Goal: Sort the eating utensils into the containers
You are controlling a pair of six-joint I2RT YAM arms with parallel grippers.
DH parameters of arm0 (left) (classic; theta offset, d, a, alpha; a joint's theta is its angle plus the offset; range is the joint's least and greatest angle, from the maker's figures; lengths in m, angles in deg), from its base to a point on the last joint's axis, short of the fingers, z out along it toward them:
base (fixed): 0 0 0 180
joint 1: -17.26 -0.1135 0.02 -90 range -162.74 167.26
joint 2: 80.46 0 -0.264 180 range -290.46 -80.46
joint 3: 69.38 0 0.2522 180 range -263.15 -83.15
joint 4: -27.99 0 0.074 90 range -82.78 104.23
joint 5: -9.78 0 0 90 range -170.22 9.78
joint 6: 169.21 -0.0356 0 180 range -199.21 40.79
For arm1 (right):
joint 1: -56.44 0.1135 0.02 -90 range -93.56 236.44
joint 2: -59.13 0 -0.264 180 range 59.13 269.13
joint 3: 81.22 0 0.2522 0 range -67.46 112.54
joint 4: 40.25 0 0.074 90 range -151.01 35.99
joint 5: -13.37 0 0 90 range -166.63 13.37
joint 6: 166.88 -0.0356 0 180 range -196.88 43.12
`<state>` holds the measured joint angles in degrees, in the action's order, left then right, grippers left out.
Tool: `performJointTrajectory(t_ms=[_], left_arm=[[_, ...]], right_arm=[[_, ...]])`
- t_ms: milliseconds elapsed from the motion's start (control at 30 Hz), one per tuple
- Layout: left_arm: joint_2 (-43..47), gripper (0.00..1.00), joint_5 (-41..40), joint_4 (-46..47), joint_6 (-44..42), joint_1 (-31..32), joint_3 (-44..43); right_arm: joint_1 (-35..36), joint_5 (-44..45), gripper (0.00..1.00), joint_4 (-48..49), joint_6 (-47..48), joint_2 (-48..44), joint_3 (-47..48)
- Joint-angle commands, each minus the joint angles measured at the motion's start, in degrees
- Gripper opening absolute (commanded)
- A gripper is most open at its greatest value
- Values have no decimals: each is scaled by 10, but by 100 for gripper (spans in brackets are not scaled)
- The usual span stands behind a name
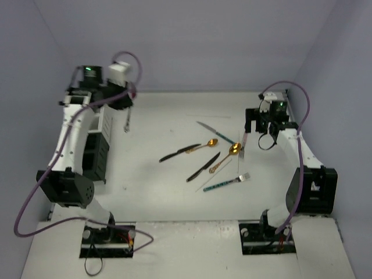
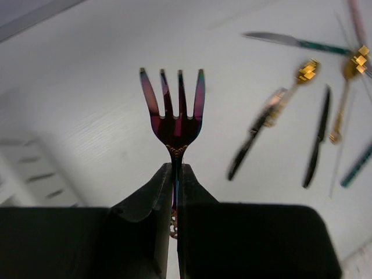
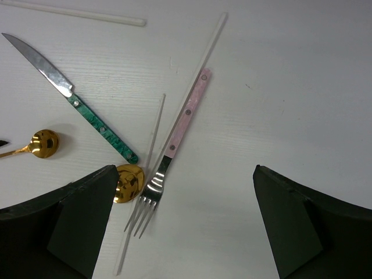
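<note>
Left wrist view: left gripper [image 2: 176, 174] is clamping the iridescent purple fork [image 2: 173, 116] by its handle, holding it above the table [image 1: 174, 192] just beside the white slatted bin [image 1: 107, 121]. Right gripper [image 3: 186, 200] is hanging wide open over the pink-handled fork [image 3: 185, 116], which is lying flat, tines touching a gold spoon [image 3: 129, 181].

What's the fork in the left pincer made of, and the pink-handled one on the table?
The fork in the left pincer: likely metal with an iridescent purple-gold coating, judging by its rainbow sheen. The pink-handled fork: polished steel-looking head, brightly reflective; handle seems marbled pink plastic or resin, with rivets.
</note>
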<state>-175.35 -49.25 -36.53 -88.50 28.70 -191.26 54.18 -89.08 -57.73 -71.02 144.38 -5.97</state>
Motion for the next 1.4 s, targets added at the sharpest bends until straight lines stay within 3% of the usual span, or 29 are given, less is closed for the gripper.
performJointTrajectory(t_ms=[0, 100, 233, 467, 1200, 1267, 1367], left_arm=[[100, 0, 71, 200, 79, -191, 88], [155, 0, 82, 352, 95, -271, 193], [154, 0, 94, 467, 121, -338, 244], [123, 0, 69, 602, 125, -361, 303], [70, 0, 23, 753, 137, -361, 459], [67, 5, 17, 753, 140, -361, 465], [71, 31, 11, 753, 145, -361, 468]], right_arm=[[5, -8, 100, 25, -8, 8, 23], [7, -8, 100, 30, -11, 14, 24], [11, -8, 100, 32, -14, 24, 22], [11, -1, 100, 32, -6, 24, 17], [9, 6, 100, 33, -1, 30, 17], [9, 6, 100, 32, -1, 29, 17], [9, 8, 100, 32, -1, 27, 19]])
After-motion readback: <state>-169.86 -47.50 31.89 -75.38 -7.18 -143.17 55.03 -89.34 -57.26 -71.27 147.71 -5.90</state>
